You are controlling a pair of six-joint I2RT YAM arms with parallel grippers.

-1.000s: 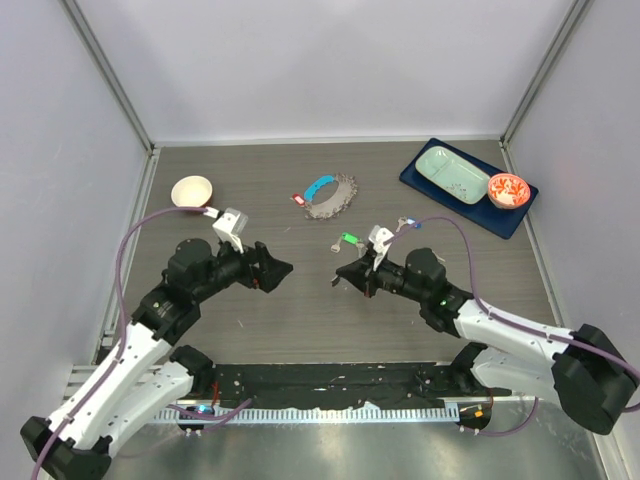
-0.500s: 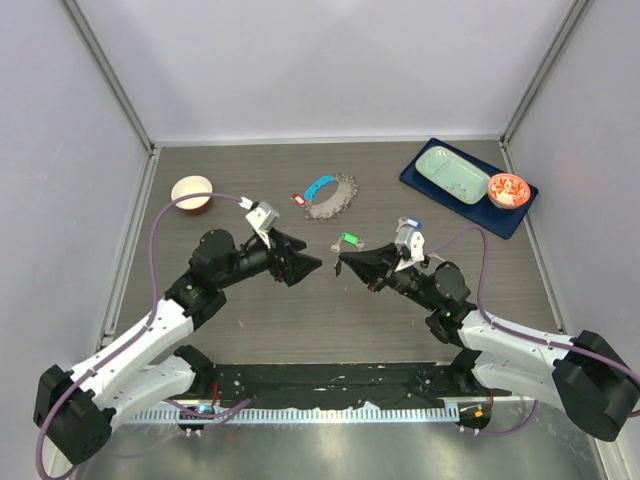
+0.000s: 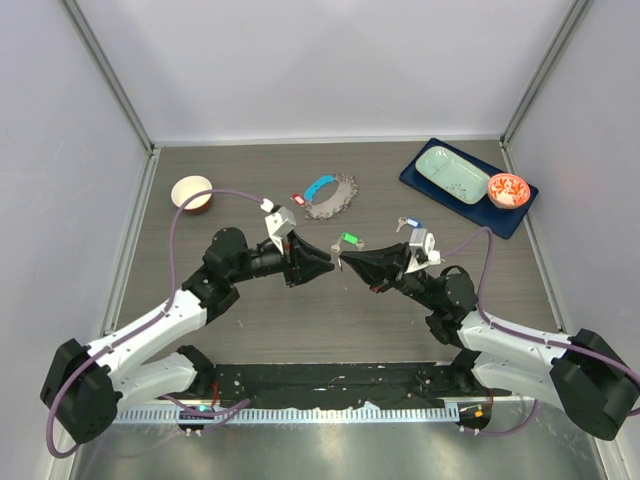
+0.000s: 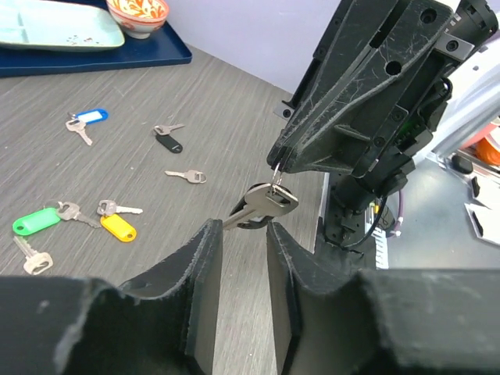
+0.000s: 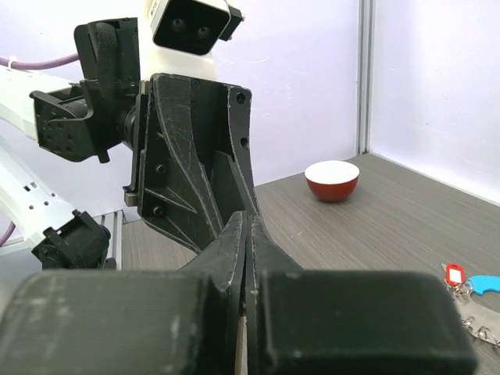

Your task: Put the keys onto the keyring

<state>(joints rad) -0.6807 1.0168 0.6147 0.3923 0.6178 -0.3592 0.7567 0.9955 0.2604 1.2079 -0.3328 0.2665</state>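
Observation:
My right gripper [image 3: 345, 262] is shut on the head end of a plain silver key [image 4: 264, 205], which hangs above mid-table. My left gripper [image 4: 244, 230] faces it tip to tip. Its jaws stand a narrow gap apart, and the key's blade hangs just short of the left fingertips [image 4: 211, 234]. Other keys lie on the table: a green-tagged one [image 3: 348, 239], a blue-tagged one [image 3: 412, 224], a black one [image 4: 166, 141], a yellow-tagged one [image 4: 117, 228] and a bare silver one [image 4: 187, 176]. The keyring [image 3: 332, 197], a grey chain loop with a blue strap and a red tag, lies behind both grippers.
A white bowl with a red outside [image 3: 192, 192] stands at the back left. At the back right a navy tray [image 3: 420, 180] carries a mint dish [image 3: 450, 172] and a red patterned bowl [image 3: 508, 190]. Grey walls close in the table on three sides.
The left arm has swung inward and the right has risen, until their tips nearly meet at mid-table. The left jaws have narrowed. The right gripper has stayed shut on the key.

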